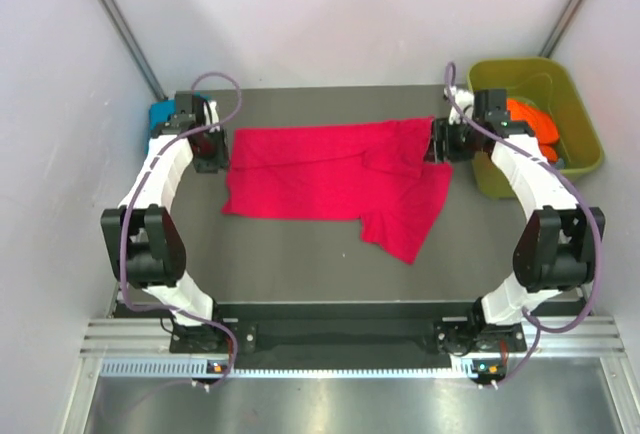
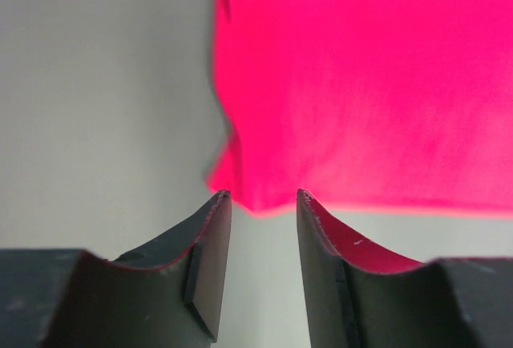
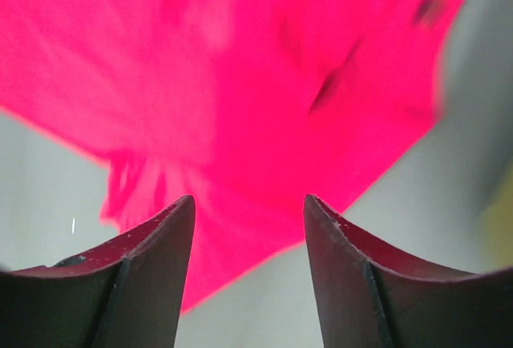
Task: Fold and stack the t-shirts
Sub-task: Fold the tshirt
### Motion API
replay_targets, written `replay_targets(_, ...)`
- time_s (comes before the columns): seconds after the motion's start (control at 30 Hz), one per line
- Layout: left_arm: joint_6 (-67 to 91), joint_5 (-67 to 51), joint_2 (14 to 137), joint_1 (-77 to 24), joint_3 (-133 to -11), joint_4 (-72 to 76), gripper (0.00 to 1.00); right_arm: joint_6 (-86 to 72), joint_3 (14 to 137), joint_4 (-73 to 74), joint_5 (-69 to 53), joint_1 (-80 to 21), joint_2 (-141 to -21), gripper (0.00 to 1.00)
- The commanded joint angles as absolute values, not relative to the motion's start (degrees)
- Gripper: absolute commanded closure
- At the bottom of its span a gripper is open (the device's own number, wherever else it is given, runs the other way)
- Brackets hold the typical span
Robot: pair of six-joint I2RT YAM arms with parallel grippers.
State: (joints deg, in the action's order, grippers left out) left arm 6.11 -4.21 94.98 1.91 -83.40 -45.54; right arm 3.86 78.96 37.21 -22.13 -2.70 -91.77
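Crimson-pink t-shirt [image 1: 330,179] lies spread and rumpled, between both sets of fingers. Left arm bowed outward; left gripper [image 2: 260,196] raised, fingers apart, shirt edge just beyond tips. Right arm likewise; right gripper [image 3: 248,200] fingers apart, cloth ahead. Orange t-shirts [image 1: 530,119] in olive-green tub [image 1: 585,134], behind right fingers.

Olive-green tub [image 1: 583,124] sits, seemingly, on the dark table [image 1: 300,254].

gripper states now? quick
Left gripper: open, tips at the edge of the crimson-pink t-shirt.
Right gripper: open, over the same shirt, not clamping it.
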Motion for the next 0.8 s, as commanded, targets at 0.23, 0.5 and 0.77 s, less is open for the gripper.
replay_targets(0.23,11.1,-9.7,88.8,6.3,-66.7,-51.3,0.59,8.5,62.1,43.5,-24.4,-5.2,-78.0,0.47)
replay_targets(0.5,13.1,-8.0,91.0,8.0,-63.7,-49.7,0.58,18.5,54.7,46.8,-22.0,-18.4,-66.1,0.47)
replay_targets(0.77,14.7,-10.6,101.3,12.5,-68.5,-47.5,0.59,20.2,56.5,47.2,-20.2,-18.6,-67.2,0.47)
